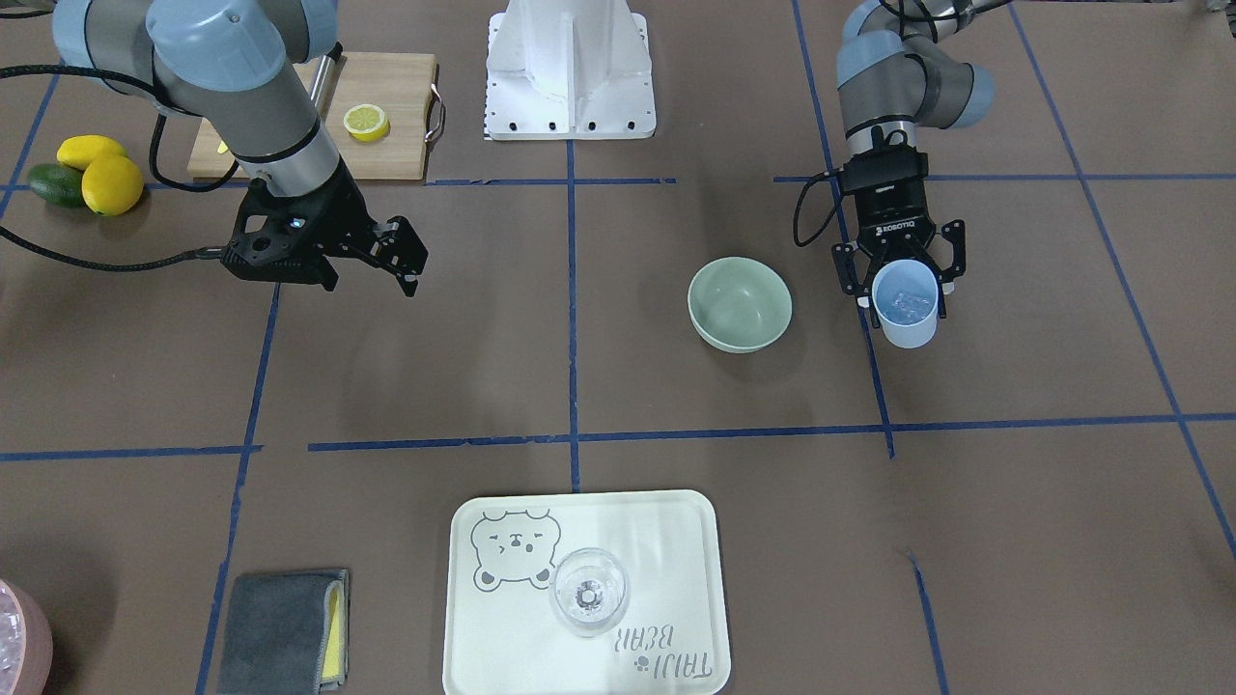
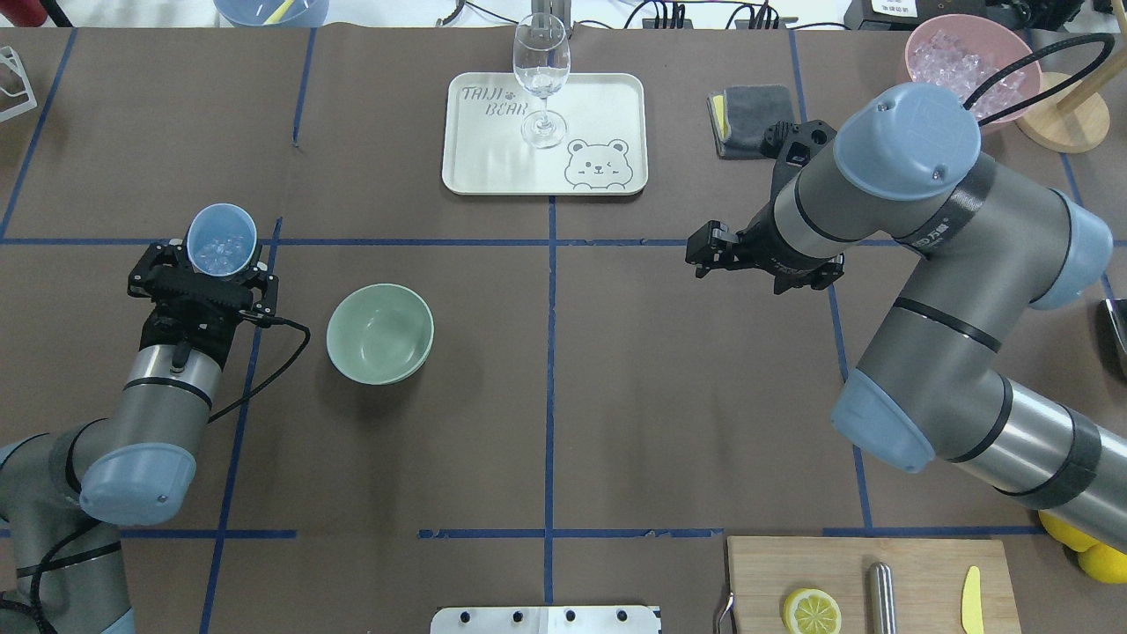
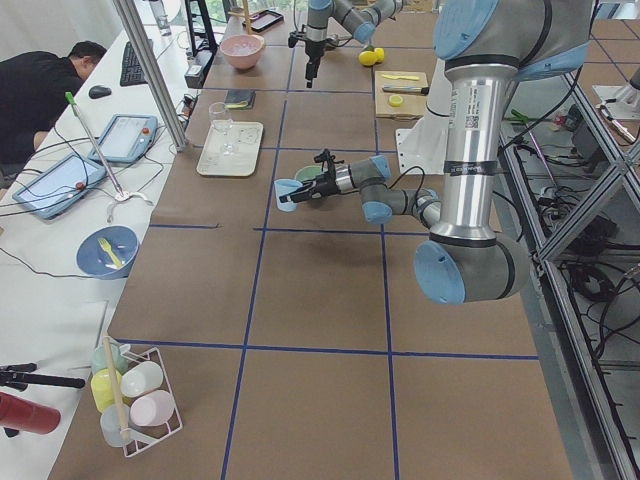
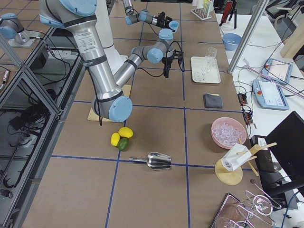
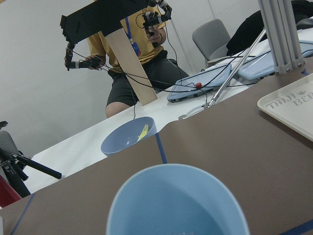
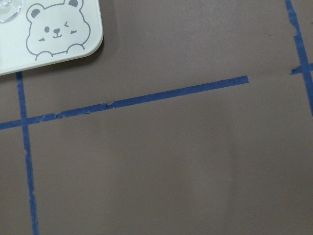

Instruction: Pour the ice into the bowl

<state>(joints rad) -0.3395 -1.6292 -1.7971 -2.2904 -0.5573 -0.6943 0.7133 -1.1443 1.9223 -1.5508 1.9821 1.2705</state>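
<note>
My left gripper [image 1: 902, 281] [image 2: 212, 262] is shut on a light blue cup [image 1: 908, 320] [image 2: 222, 231], which it holds upright above the table. The ice [image 1: 904, 303] [image 2: 215, 253] lies inside the cup as small clear cubes. The pale sage-green bowl [image 1: 740, 302] [image 2: 380, 333] stands empty on the table beside the cup, apart from it. The cup's rim [image 5: 176, 203] fills the bottom of the left wrist view. Far across the table, my right gripper [image 1: 413, 263] [image 2: 702, 253] hangs open and holds nothing.
A cream tray [image 1: 676, 541] [image 2: 607, 114] carries a wine glass [image 1: 588, 591] [image 2: 541, 79]. A grey cloth [image 1: 280, 632], a cutting board [image 1: 386, 87] with a lemon half [image 1: 367, 122], lemons [image 1: 108, 179] and a pink bowl [image 2: 968, 53] of ice sit around the edges.
</note>
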